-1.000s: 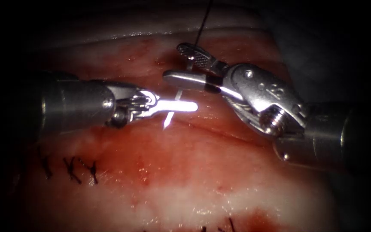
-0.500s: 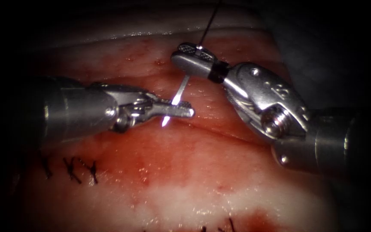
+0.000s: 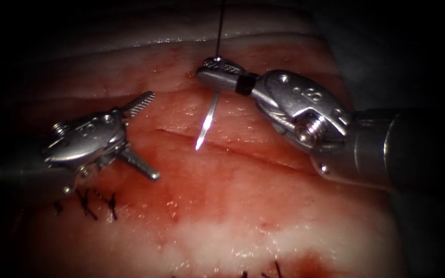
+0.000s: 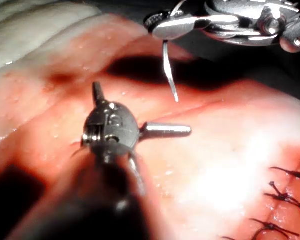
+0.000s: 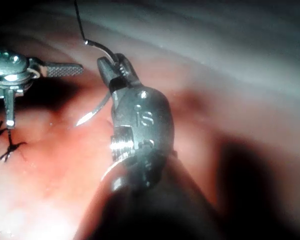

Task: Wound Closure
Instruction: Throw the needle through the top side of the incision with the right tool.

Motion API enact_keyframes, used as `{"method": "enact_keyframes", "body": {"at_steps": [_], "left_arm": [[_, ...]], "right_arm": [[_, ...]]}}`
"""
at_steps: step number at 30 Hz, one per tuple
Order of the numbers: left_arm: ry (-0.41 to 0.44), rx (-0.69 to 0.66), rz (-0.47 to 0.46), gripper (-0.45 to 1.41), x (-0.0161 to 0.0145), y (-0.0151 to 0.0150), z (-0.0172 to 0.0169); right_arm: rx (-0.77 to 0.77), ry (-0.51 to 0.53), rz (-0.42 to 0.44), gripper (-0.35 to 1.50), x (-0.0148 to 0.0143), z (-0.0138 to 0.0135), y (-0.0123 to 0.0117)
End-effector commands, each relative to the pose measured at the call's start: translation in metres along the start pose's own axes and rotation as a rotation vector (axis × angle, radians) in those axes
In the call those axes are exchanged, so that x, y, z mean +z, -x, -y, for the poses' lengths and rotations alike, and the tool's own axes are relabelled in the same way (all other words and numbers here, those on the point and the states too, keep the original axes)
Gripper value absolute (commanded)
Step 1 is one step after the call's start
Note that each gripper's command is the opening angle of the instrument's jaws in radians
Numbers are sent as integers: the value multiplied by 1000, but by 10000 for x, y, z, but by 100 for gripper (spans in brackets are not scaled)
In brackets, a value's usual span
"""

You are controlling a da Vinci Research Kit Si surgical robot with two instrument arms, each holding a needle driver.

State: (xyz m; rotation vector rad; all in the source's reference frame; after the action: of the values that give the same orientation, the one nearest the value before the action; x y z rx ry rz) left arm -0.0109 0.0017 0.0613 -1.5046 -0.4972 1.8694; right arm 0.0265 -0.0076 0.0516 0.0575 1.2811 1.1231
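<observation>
The right arm's steel needle driver [image 3: 217, 77] has its fingers clenched on the curved silver needle [image 3: 206, 123] near its thread end. The needle hangs clear of the pink, red-stained pork tissue [image 3: 233, 206], point just above the slanting cut [image 3: 243, 152]. Thin black thread [image 3: 221, 25] rises from the needle's tail and leaves the picture. The left arm's steel needle driver [image 3: 140, 136] stands with fingers spread wide, grasping nothing, left of the needle. Dark finished stitches [image 3: 86, 203] lie lower left. This cut looks unstitched. The tissue's far edge is lost in darkness.
</observation>
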Motion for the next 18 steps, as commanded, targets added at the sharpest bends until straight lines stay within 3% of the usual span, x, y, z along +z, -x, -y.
{"method": "enact_keyframes", "body": {"at_steps": [1, 6, 9, 13, 15, 18], "left_arm": [[-36, 26, 11, 137, 4, 6, 9], [-160, 56, 43, 113, 4, 20, 28], [-75, 99, 26, 88, 6, 41, 43], [-69, 121, 24, 85, 9, 57, 50], [-70, 129, 24, 48, 11, 65, 52], [-73, 137, 26, 38, 13, 73, 53]], "right_arm": [[-24, -4, -9, -35, 19, -6, 7], [-70, -15, -49, -35, 37, -19, 20], [-101, -53, -66, -35, 51, -39, 35], [-131, -71, -76, -35, 63, -57, 47], [-154, -75, -81, -35, 68, -64, 52], [-191, -93, -91, -35, 77, -74, 57]]}}
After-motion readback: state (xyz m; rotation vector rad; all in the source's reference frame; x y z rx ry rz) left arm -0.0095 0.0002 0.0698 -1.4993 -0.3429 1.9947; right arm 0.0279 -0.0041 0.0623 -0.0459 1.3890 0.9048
